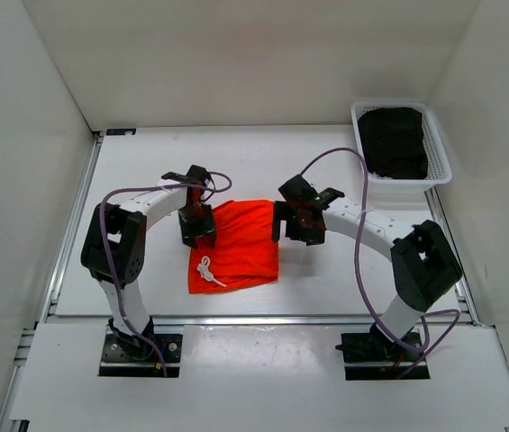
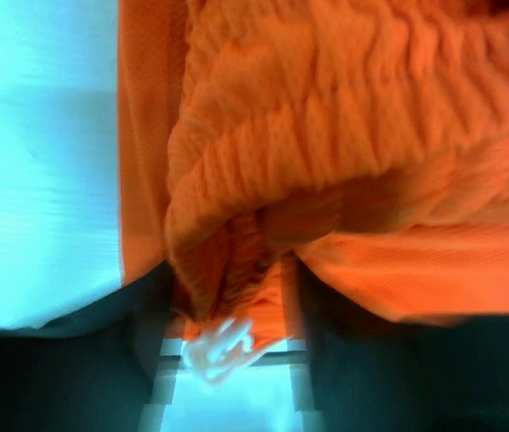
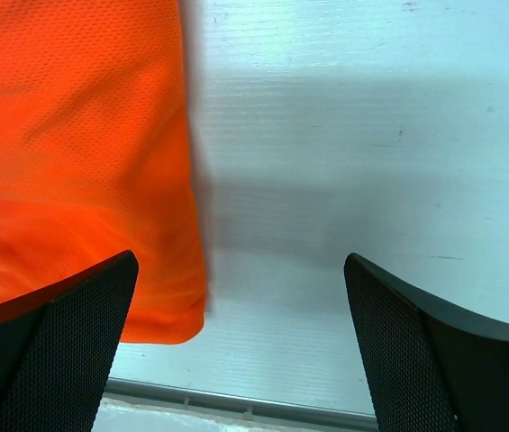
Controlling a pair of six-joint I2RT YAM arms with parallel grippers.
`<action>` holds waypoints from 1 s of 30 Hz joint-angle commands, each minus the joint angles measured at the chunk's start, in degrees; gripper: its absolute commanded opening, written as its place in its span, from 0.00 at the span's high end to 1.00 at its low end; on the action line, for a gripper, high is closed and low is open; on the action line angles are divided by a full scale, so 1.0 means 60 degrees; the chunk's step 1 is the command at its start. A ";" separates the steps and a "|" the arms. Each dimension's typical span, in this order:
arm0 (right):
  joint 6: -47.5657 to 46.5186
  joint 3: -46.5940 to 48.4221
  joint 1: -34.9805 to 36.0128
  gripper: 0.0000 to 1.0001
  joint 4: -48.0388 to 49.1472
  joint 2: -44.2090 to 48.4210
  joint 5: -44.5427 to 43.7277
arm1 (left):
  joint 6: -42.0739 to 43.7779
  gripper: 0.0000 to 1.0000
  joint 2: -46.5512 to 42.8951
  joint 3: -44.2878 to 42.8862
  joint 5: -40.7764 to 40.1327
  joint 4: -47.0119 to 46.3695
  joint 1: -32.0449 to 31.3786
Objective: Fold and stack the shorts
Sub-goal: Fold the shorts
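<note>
Shorts [image 1: 240, 241] are folded, right gripper [image 3: 240, 270] wide open at their right edge, whether left gripper [image 2: 231, 310] grips I cannot tell through blur, so lift away straight.

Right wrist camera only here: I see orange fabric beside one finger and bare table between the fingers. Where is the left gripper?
Observer: From the top, the left gripper is at the left edge of the shorts, opposite the right gripper.
Operator: Is it holding them?
Observer: Its wrist view shows the gathered waistband between its fingers; whether they are clamped is unclear.
Operator: Anything else on the table?
Observer: A white basket at the far right corner, with dark cloth in it.
</note>
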State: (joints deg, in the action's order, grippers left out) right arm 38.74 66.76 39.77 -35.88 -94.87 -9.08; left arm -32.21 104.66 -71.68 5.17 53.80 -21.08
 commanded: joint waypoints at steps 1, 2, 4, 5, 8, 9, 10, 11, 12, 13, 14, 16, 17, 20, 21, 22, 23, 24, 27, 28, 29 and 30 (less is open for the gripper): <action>-0.0245 0.0473 0.0022 0.00 -0.0274 0.0431 -0.0332 | -0.0199 0.25 -0.0830 -0.0050 -0.0480 0.0069 0.0071; -0.0246 0.0605 0.0022 0.02 -0.0275 0.0431 -0.0332 | -0.0286 0.04 -0.0992 -0.0282 -0.0481 0.0202 0.0071; -0.0538 0.1159 0.0022 0.09 -0.0391 0.0228 -0.0215 | -0.0287 0.02 -0.1343 -0.0605 -0.0816 0.0625 0.0071; -0.0539 0.1352 0.0022 0.15 -0.0392 0.0139 -0.0215 | -0.0403 0.02 -0.1635 -0.0796 -0.0919 0.0744 0.0071; -0.0685 0.2315 0.0022 0.54 -0.0392 -0.0519 0.0091 | -0.0404 0.17 -0.1741 -0.1499 -0.0920 0.0833 0.0071; -0.0685 0.2596 -0.0065 0.64 -0.0392 -0.0768 0.0093 | -0.0404 0.31 -0.1654 -0.1762 -0.0920 0.0717 0.0071; -0.0685 0.2874 -0.0066 0.73 -0.0392 -0.1336 0.0238 | -0.0404 0.63 -0.1493 -0.1895 -0.0920 0.0716 0.0071; -0.0685 0.3167 -0.0167 0.83 -0.0392 -0.1661 0.0239 | -0.0404 0.76 -0.1013 -0.2027 -0.0920 0.0542 0.0071; -0.0685 0.3431 -0.0168 0.86 -0.0392 -0.1968 0.0428 | -0.0404 0.84 -0.0704 -0.2274 -0.0920 0.0439 0.0071; -0.0685 0.3854 -0.0270 0.86 -0.0276 -0.2581 0.0531 | -0.0302 0.90 -0.0367 -0.2436 -0.0920 0.0321 0.0071; -0.0685 0.4003 -0.0372 0.86 -0.0159 -0.2862 0.0634 | -0.0301 0.90 -0.0030 -0.2598 -0.0819 0.0320 0.0071; -0.0685 0.4311 -0.0489 0.86 0.0119 -0.3593 0.0868 | -0.0185 0.90 0.0922 -0.3079 -0.0818 0.0232 0.0071; -0.0685 0.4399 -0.0577 0.86 0.0120 -0.3815 0.1029 | -0.0184 0.90 0.1157 -0.3213 -0.0818 0.0232 0.0158; -0.0685 0.4678 -0.0665 0.86 0.0223 -0.4563 0.1030 | 0.0005 0.90 0.1935 -0.3697 -0.0818 0.0232 0.0159; -0.0685 0.4679 -0.0666 0.86 0.0223 -0.4651 0.1030 | 0.0006 0.90 0.2154 -0.3886 -0.0818 0.0232 0.0159; -0.0685 0.4679 -0.0666 0.85 0.0223 -0.4652 0.1146 | 0.0108 0.90 0.2243 -0.3975 -0.0716 0.0232 0.0159; -0.0685 0.4679 -0.0666 0.83 0.0223 -0.4652 0.1147 | 0.0109 0.90 0.2244 -0.3976 -0.0715 0.0232 0.0159; -0.0685 0.4505 -0.0666 0.77 0.0223 -0.4217 0.1147 | 0.0109 0.90 0.2244 -0.4121 -0.0715 0.0334 0.0159; -0.0890 0.4138 -0.0666 0.55 0.0588 -0.2858 0.0914 | 0.0327 0.90 0.1968 -0.4663 -0.0904 0.0656 0.0159; -0.0890 0.3847 -0.0666 0.41 0.0589 -0.2444 0.0768 | 0.0329 0.87 0.1821 -0.4853 -0.0905 0.0976 0.0159; -0.1021 0.3728 -0.0666 0.26 0.0589 -0.1628 0.0607 | 0.0575 0.79 0.1645 -0.5189 -0.1021 0.1110 0.0159; -0.1109 0.3625 -0.0666 0.07 0.0589 -0.1228 0.0388 | 0.0665 0.72 0.1426 -0.5352 -0.1110 0.1256 0.0159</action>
State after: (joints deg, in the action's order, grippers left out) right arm 34.06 88.75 35.73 -33.26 -114.26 -3.77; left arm -30.65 119.98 -99.42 0.49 58.70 -20.43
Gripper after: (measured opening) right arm 0.864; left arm 0.248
